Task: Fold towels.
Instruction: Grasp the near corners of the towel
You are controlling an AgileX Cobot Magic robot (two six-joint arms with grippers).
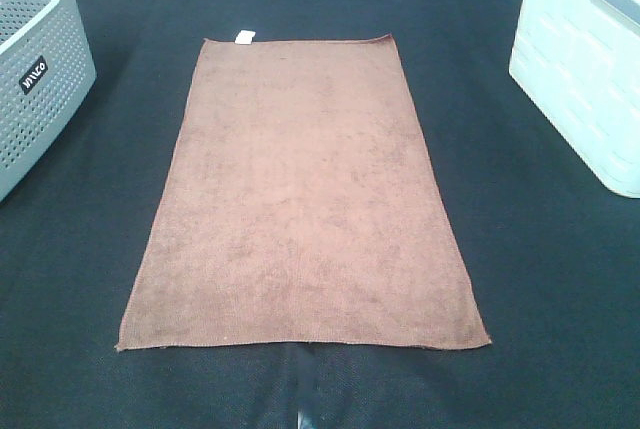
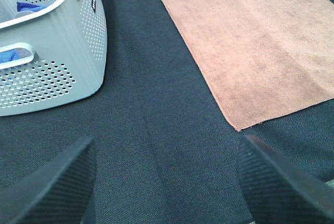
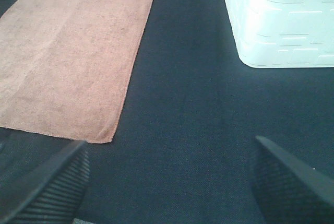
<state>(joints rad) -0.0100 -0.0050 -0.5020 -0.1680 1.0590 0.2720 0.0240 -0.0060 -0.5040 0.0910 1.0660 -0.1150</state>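
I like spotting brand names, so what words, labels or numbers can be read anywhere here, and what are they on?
"HYLCO" (first letters uncertain): white on a black label on the grey basket.
In the left wrist view that label is too blurred to read.
The white tag on the towel: too small to read.

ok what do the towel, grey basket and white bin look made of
Towel: soft cloth, likely microfibre; matte, fuzzy nap, hemmed edges. Grey basket: seemingly moulded plastic, matte, walls perforated with small holes. White bin: probably plastic too, slight sheen, moulded brick-like relief.
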